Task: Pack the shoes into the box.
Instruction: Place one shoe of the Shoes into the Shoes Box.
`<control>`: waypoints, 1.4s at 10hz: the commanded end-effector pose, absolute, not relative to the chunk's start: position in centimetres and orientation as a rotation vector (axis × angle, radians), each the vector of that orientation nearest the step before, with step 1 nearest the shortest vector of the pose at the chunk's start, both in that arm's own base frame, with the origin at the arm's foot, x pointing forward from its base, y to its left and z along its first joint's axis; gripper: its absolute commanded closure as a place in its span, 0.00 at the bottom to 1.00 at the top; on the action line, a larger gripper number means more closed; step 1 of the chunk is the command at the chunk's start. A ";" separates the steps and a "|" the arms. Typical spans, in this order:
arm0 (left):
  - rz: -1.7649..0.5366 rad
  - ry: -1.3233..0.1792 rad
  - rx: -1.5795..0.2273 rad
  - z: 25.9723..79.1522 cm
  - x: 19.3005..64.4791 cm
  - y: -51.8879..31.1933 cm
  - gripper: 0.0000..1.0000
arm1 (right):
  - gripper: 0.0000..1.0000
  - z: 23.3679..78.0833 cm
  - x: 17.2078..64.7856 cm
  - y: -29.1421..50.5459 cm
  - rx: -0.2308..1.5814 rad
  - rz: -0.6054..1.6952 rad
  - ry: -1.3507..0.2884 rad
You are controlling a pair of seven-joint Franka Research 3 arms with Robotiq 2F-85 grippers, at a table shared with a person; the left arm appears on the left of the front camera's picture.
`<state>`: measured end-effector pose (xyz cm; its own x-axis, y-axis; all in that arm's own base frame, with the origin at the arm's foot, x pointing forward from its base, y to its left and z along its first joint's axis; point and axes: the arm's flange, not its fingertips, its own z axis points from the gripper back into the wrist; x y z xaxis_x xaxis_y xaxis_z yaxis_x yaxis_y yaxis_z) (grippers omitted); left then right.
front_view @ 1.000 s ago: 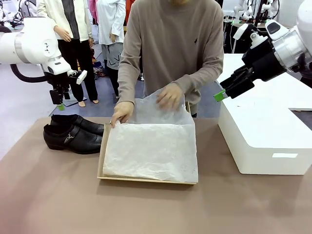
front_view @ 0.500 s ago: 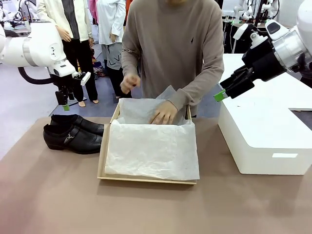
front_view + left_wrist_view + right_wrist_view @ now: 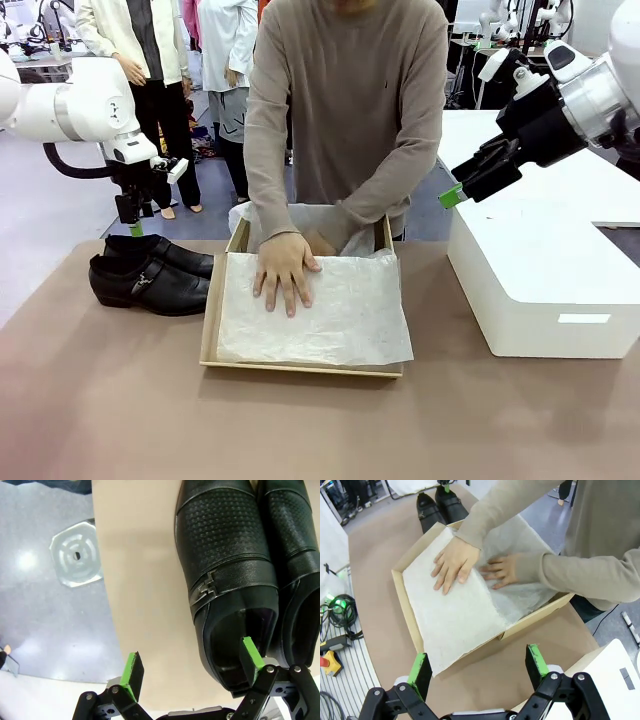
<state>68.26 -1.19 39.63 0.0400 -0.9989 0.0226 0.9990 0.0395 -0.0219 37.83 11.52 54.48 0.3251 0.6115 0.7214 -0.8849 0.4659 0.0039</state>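
**Shoes on tabletop beside box; person flattening the lining**

Shoes (image 3: pixel 150 270): the glossy black pair lies side by side on the brown tabletop (image 3: pixel 120 420), just beside the left wall of the box, toes toward it. The buckle strap (image 3: pixel 145 283) of the nearer shoe faces the camera. Neither shoe is in the box.

Box (image 3: pixel 210 335): the tan cardboard shoebox sits at mid-tabletop, open on top, and is lined with crinkled white tissue paper (image 3: pixel 345 325) that laps over its near and right edges.

Person: stands at the far side. One hand (image 3: pixel 286 275) lies flat, fingers spread, on the tissue. The other hand (image 3: pixel 501 570) presses the paper down at the far end of the box.

Left tool (image 3: pixel 134 220): it hangs above the shoes with its fingers spread wide and clear of the leather. In the wrist view, one green pad (image 3: pixel 251 652) lines up over a heel opening and the other pad (image 3: pixel 132 669) over bare tabletop.

Right tool (image 3: pixel 452 196): it is raised above the near corner of the large white box (image 3: pixel 540 290), with its fingers spread and nothing between them.
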 end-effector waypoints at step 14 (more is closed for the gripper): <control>-1.518 0.080 -0.119 37.1 68.0 -0.6 0.00 | 0.00 54.4 38.1 11.5 0.459 1.031 -0.739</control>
<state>68.41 -0.67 37.29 0.0468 -0.9987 0.0212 0.9917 0.0440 -0.1212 37.83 11.52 54.48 0.3251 0.6115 0.7214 -0.8849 0.4659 0.0039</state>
